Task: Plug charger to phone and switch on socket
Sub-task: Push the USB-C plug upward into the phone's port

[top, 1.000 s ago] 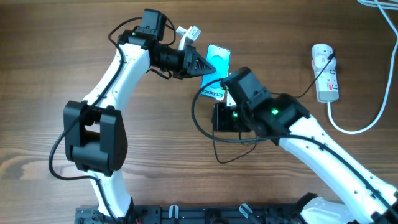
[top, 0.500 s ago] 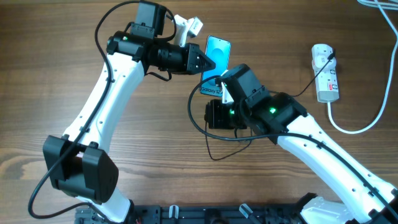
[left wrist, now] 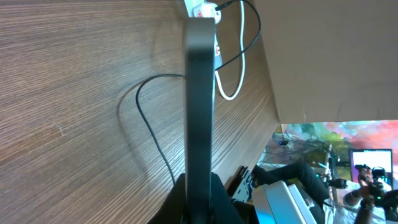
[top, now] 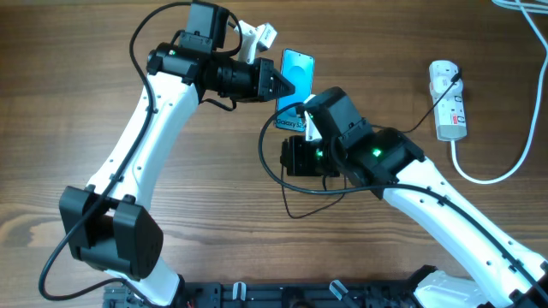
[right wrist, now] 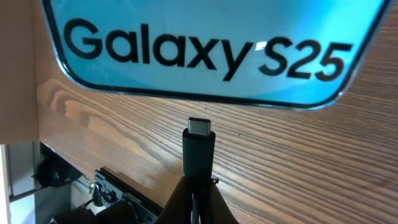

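My left gripper (top: 278,85) is shut on the phone (top: 298,73) and holds it above the table, cyan screen up, its "Galaxy S25" end towards my right arm. In the left wrist view the phone (left wrist: 200,93) shows edge-on between the fingers (left wrist: 199,202). My right gripper (top: 306,128) is shut on the connector end of the charger (top: 272,175). In the right wrist view the connector tip (right wrist: 200,127) sits just below the phone's "Galaxy S25" end (right wrist: 205,50), apart from it, held by the fingers (right wrist: 199,190). The socket (top: 449,101) lies at the far right with the black plug in it.
The thin black cable loops on the table under my right arm. The socket's thick white cord (top: 492,175) curls away to the right edge. The socket and cable also show in the left wrist view (left wrist: 204,9).
The left arm swung its elbow back and carried the phone a little towards the far side. The right gripper with the connector shifted slightly left, following it. Almost no motion in the last half second.
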Robot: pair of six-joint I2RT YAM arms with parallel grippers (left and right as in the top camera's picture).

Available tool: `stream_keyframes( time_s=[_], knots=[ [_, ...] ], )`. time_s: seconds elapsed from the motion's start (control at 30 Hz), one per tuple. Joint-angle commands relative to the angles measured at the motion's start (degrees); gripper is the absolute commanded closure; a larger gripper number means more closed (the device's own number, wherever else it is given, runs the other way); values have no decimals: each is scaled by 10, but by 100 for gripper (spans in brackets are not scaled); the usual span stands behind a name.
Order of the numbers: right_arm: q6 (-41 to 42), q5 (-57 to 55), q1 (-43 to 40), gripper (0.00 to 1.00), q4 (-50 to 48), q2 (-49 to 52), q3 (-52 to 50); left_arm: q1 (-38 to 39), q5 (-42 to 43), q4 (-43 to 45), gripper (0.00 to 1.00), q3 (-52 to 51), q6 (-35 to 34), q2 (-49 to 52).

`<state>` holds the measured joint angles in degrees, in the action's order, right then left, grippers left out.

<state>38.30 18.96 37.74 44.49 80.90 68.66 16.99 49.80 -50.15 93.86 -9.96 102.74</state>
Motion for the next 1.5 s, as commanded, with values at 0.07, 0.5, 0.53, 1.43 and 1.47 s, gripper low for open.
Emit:
stream_keyframes(
  time_s=[0.07,0.5,0.53,1.43,1.47],
  knots=[
    [-7,-11,-2,96,0,-41,11,-9,31,2,96,7,-3,-8],
    [-7,-9,-6,96,5,-52,11,-18,115,-2,96,7,-1,-8],
    [-7,-9,-6,96,4,-52,11,-18,115,-2,96,7,5,-8],
    [-29,-9,-6,95,-16,-52,11,-18,76,-13,96,7,7,-8],
    [-34,-9,-6,96,-16,-52,11,-18,76,-13,96,7,7,-8]
  ],
)
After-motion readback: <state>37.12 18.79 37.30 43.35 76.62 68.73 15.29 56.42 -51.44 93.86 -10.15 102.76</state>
